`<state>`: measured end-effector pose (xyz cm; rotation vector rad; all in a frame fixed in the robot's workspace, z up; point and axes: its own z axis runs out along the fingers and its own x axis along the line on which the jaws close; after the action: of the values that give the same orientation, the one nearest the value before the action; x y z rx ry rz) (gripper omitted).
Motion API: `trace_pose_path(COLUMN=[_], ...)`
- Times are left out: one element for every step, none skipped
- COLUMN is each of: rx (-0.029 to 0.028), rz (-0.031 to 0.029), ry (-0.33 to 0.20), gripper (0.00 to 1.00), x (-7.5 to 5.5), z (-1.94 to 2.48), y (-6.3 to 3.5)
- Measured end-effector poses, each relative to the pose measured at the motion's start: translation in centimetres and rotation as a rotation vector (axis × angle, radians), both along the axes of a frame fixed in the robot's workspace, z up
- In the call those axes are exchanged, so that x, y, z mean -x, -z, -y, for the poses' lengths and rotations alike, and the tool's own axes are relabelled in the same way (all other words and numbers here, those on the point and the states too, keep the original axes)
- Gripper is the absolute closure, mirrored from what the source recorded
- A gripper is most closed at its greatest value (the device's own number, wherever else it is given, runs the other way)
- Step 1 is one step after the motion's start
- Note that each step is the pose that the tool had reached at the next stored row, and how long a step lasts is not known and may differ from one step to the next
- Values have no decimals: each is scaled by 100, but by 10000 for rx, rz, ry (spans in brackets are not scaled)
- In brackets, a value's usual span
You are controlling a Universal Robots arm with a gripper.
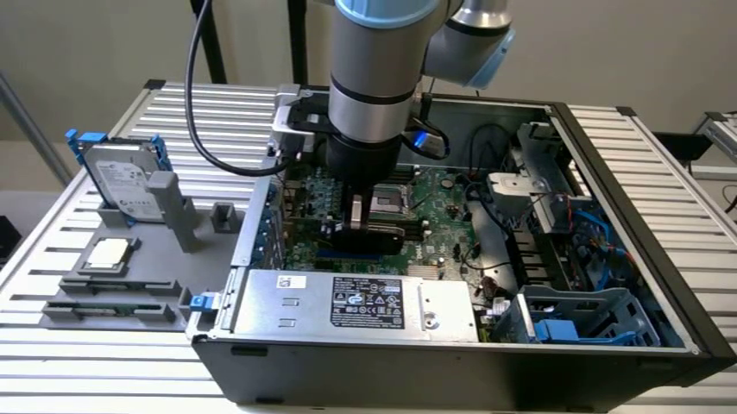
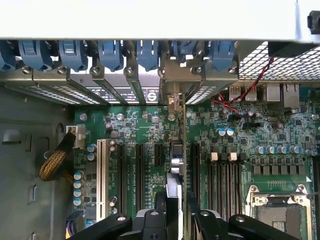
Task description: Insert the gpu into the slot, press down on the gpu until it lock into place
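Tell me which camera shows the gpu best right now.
The wrist view. It looks along the gpu edge-on, clamped in the gripper and standing over the green motherboard. In the exterior view the arm hides most of the card; a dark part of it shows under the gripper.

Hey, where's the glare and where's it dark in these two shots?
Exterior view: highlights glare on the arm's silver sleeve and the power-supply box; the motherboard beneath the gripper lies in shadow. Wrist view: the case rim is washed out white, the motherboard evenly lit, the gripper holding the gpu dark.
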<state>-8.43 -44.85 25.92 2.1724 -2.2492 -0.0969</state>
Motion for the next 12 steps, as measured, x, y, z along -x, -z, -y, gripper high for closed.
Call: trace_pose_path(rx=[4,9,12,15,19,23,25,30,36,42,48,54], rz=[1,1,1,1,1,2,2,1,1,1,1,1], ry=[-2,-1,-1,-1,-1,0,-1,-1,-1,-1,-1,-1], gripper=[74,74,74,74,74,74,74,74,74,74,74,74], x=[-1,-1,-1,-1,-2,-2,-2,-3,-3,-4,-4,-4], z=[0,0,0,0,0,0,0,0,0,-1,0,0], y=[2,3,4,4,5,7,10,12,13,16,18,21])
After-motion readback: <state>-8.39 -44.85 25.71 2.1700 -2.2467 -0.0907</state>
